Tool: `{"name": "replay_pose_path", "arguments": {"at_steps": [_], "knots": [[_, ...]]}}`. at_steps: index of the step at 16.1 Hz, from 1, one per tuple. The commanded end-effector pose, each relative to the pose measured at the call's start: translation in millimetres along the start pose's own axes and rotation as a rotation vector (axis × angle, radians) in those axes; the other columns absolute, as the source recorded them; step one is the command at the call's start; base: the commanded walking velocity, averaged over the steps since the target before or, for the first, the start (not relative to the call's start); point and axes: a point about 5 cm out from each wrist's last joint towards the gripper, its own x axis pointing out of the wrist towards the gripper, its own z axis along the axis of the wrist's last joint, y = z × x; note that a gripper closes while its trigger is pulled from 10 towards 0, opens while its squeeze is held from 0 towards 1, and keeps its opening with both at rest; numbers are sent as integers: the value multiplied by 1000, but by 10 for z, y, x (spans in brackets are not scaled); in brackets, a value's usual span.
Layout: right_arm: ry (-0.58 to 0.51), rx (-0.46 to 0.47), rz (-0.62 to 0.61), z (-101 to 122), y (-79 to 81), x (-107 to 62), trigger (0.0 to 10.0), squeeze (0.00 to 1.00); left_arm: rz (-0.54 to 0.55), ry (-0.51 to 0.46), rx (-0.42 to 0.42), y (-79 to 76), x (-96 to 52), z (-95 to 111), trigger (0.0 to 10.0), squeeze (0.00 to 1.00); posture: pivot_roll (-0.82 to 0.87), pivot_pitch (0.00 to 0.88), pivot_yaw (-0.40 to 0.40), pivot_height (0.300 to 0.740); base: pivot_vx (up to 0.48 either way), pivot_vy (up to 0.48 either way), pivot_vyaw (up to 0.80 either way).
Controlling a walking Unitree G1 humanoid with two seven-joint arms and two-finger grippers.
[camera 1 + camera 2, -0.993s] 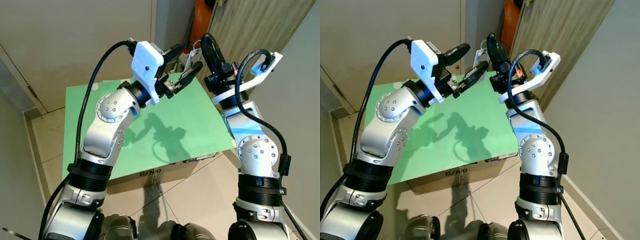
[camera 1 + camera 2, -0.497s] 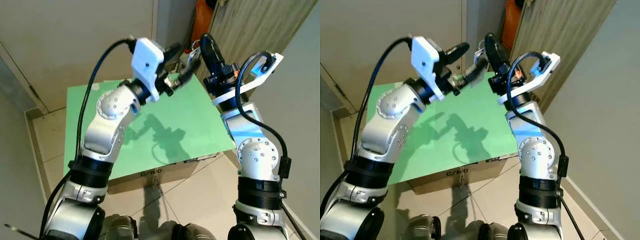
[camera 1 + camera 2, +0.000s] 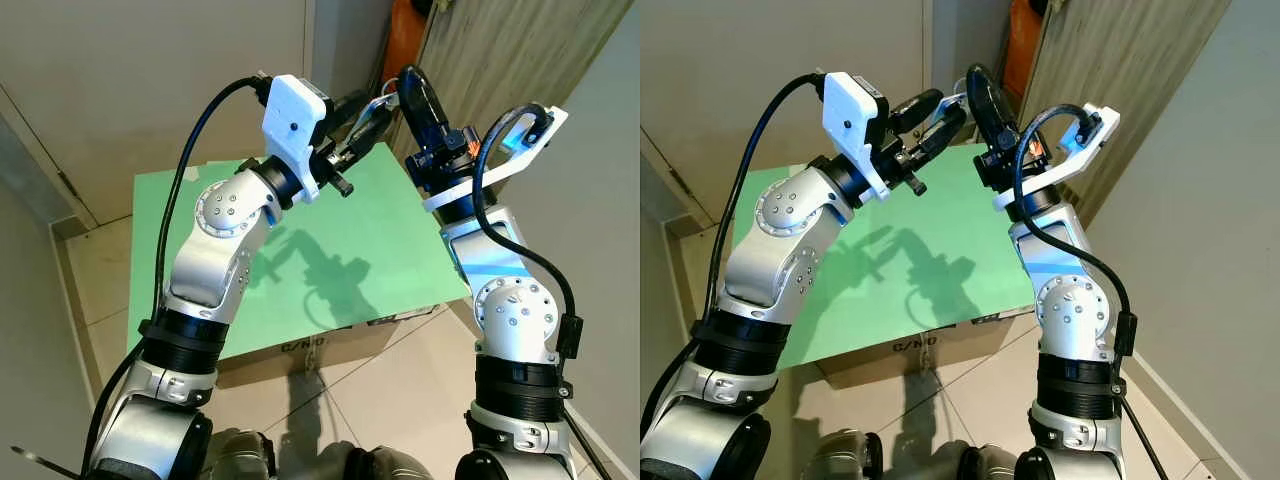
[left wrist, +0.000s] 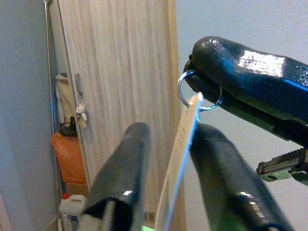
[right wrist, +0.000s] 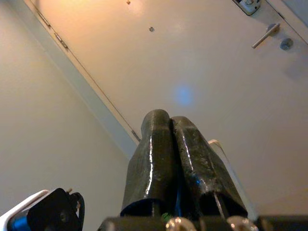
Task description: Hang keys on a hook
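Observation:
Both arms are raised over a green-topped box [image 3: 300,260]. My right gripper [image 3: 408,82] is shut, and a metal key ring [image 4: 199,91] is pinched at its fingertips. From the ring hangs a flat pale key [image 4: 180,139]. My left gripper [image 3: 372,112] points at the right gripper's tip with its two black fingers [image 4: 122,183] either side of the key. It is open: one finger lies close against the key and a gap shows on the other side. In the right wrist view the shut fingers [image 5: 168,159] point up at a pale door.
The green sheet tops a cardboard box [image 3: 320,350] on a tiled floor. A wood-grain cabinet panel [image 3: 500,50] stands to the right, with an orange object [image 3: 405,30] beside it. A pale door [image 3: 150,80] is behind on the left.
My left gripper has stayed near the right gripper's tip, and its fingers have drawn in around the hanging key. The right arm has hardly moved.

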Motion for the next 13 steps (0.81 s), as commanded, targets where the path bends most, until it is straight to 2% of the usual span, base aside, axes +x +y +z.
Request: {"name": "replay_pose_path", "arguments": {"at_steps": [1,13], "knots": [[-2,-3,17,22,32,-14,10000,0,-10,-7,7,-4,32,39,0,0,74,120,-29,740,0,0,0],[8,-12,7,-3,40,-34,10000,0,-47,0,0,-62,23,31,0,0,70,122,-22,740,0,0,0]]}}
